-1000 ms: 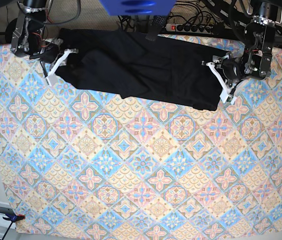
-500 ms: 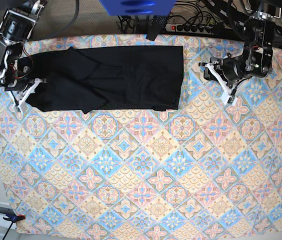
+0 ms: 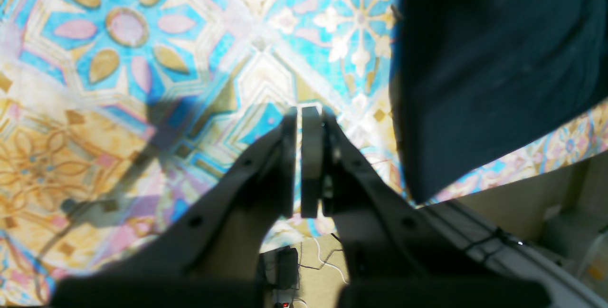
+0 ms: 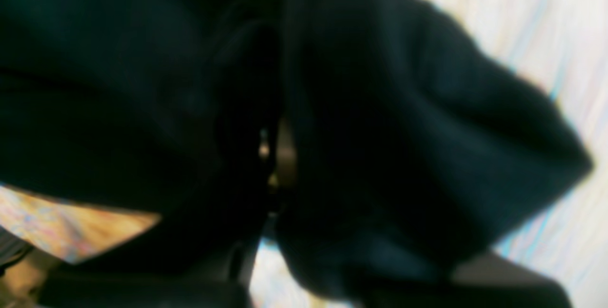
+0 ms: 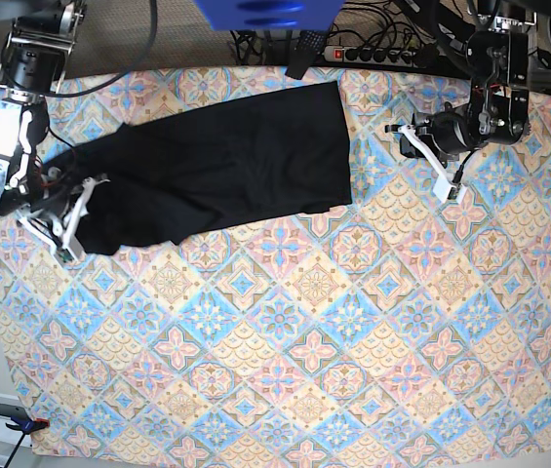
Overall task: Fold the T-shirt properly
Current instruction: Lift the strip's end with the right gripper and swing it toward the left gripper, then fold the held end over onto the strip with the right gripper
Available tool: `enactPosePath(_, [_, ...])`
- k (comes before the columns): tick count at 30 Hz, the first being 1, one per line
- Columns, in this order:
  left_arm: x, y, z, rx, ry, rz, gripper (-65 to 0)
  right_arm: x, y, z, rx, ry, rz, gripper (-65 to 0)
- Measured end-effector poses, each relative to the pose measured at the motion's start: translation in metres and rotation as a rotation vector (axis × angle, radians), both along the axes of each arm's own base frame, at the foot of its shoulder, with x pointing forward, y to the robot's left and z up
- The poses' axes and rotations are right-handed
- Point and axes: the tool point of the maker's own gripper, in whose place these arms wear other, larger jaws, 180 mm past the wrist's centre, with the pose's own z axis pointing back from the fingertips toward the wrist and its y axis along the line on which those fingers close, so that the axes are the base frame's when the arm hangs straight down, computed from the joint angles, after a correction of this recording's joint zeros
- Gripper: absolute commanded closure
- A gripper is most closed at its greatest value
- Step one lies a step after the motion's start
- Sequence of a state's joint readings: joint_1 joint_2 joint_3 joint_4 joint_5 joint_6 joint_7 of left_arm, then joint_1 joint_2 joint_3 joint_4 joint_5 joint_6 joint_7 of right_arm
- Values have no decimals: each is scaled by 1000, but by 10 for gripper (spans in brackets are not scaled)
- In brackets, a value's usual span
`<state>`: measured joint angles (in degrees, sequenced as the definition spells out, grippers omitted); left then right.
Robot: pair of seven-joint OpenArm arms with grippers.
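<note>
The black T-shirt (image 5: 236, 166) lies as a long folded band across the far half of the patterned tablecloth (image 5: 285, 341), slanting down to the left. My right gripper (image 5: 78, 219) is shut on its left end. In the right wrist view the black cloth (image 4: 403, 132) fills the frame, and only a sliver of a finger (image 4: 285, 156) shows. My left gripper (image 5: 446, 185) is shut and empty, to the right of the shirt and apart from it. In the left wrist view its pads (image 3: 311, 156) are pressed together over bare tablecloth, with the shirt's edge (image 3: 494, 61) off to the right.
A power strip with cables (image 5: 373, 54) lies behind the table's far edge. A blue object (image 5: 265, 12) hangs at the top centre. A clamp (image 5: 26, 424) holds the cloth at the front left corner. The table's left edge is close to my right arm.
My right gripper has pulled the shirt's left end leftward and then toward the table's front, so the shirt now slants. The shirt's right edge has left my left gripper, which has barely moved.
</note>
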<state>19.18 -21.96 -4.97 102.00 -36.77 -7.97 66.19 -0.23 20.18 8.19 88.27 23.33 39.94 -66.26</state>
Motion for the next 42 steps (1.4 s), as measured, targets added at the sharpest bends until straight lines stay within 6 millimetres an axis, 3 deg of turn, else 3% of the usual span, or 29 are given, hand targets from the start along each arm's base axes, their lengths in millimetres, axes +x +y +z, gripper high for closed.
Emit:
enactPosePath(2, [0, 1, 0, 4, 0, -1, -8, -6, 31, 1, 24, -6, 92, -3])
enactPosePath(6, [0, 1, 0, 4, 0, -2, -8, -31, 70, -11, 17, 60, 217, -3])
enactPosePath(11, [-7, -3, -14, -19, 42, 23, -8, -17, 118, 21, 77, -64, 338, -3])
enactPosePath(13, [-10, -3, -18, -16, 56, 27, -9, -21, 131, 23, 71, -66, 377, -3])
enactPosePath(18, [-10, -25, -20, -76, 55, 43, -9, -27, 168, 34, 113, -102, 446, -3])
enactPosePath(28, [3, -30, -15, -91, 24, 52, -9, -46, 258, 54, 229, -144, 653, -3])
enactPosePath(33, [1, -27, -16, -83, 31, 52, -9, -40, 279, 51, 230, -133, 723, -3])
enactPosePath(37, [0, -28, -16, -87, 31, 52, -9, -45, 292, 30, 221, -57, 760, -15])
enactPosePath(42, [-1, -28, -16, -86, 35, 53, -9, -67, 312, 15, 229, -1, 850, -175])
